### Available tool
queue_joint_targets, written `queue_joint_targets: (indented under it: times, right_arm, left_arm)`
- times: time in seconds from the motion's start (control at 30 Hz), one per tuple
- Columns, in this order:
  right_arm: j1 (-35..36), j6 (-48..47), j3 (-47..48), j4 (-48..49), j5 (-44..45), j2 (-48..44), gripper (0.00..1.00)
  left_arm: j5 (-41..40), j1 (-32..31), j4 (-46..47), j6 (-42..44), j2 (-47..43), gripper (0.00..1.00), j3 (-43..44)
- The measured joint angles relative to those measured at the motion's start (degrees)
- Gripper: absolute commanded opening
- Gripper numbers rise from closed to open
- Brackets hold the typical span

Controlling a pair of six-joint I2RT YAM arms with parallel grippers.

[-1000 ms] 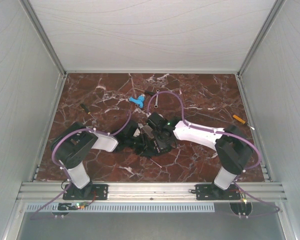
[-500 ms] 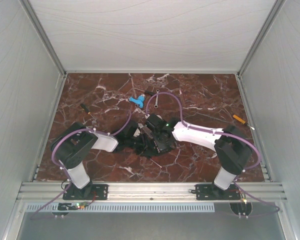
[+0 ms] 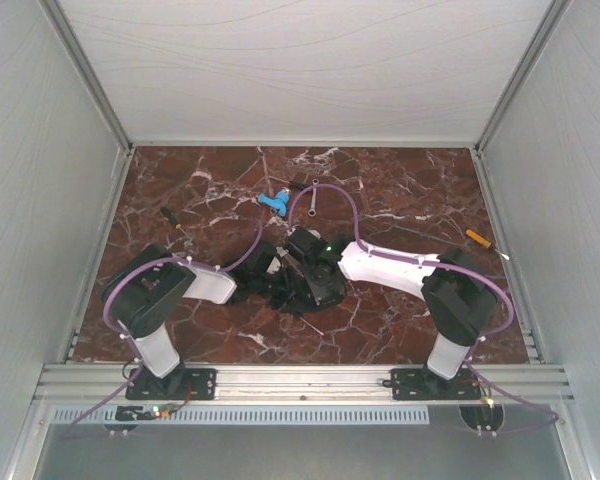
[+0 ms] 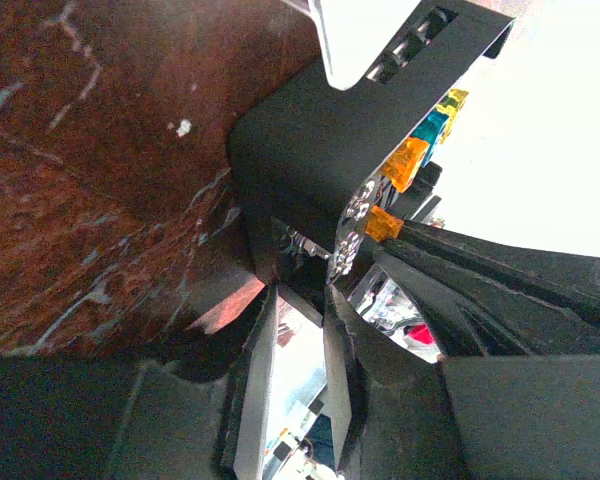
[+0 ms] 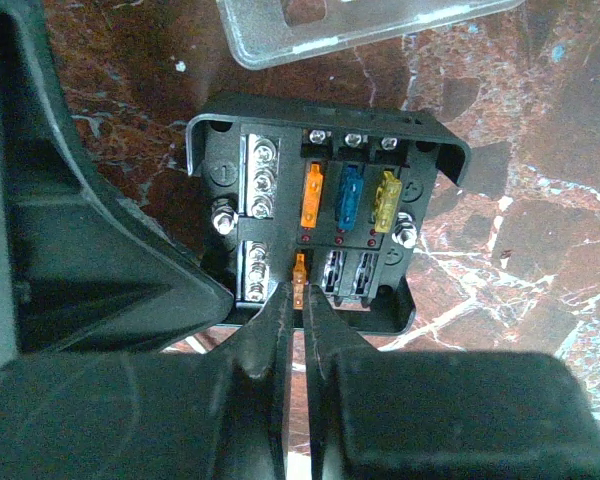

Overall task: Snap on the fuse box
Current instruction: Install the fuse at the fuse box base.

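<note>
The black fuse box (image 5: 225,135) lies on the marble with orange, blue and yellow fuses in its upper row. My right gripper (image 5: 300,290) is shut on a small orange fuse (image 5: 299,270), which stands at a lower-row slot. My left gripper (image 4: 300,295) is clamped on the box's edge (image 4: 300,150); one of its fingers (image 5: 180,290) shows at the box's lower left. The clear lid (image 5: 360,25) lies apart, just beyond the box. From above, both grippers meet at the table's middle and cover the box (image 3: 302,285).
A blue plastic piece (image 3: 272,202) lies behind the grippers. A black-handled screwdriver (image 3: 172,220) is at the left and a small orange tool (image 3: 478,238) at the right. White walls enclose the table on three sides.
The right arm has edged a little to the left over the fuse box. The left arm has stayed put.
</note>
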Motion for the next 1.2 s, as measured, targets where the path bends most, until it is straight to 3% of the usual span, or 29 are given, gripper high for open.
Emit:
queue_joint_targets:
  times: [0.4,1.0,1.13,1.2]
  right_arm:
    - [-1.2,4.0,-3.0,2.6,0.6,-2.0,0.00]
    - [-0.8,2.0,-2.6,3.2,-0.3,0.0,0.00]
    - [-0.2,0.7,-2.5,3.2,0.1,-0.8,0.15]
    - [0.0,0.3,-2.5,3.4,0.1,-0.9,0.17]
  left_arm:
    - [-0.1,0.0,0.0,-0.3,0.0,0.23,0.0]
    - [-0.2,-0.2,0.0,-0.6,0.0,0.23,0.0]
    - [-0.3,-0.2,-0.1,-0.6,-0.1,0.23,0.0]
    - [-0.5,-0.2,-0.1,-0.6,-0.2,0.23,0.0]
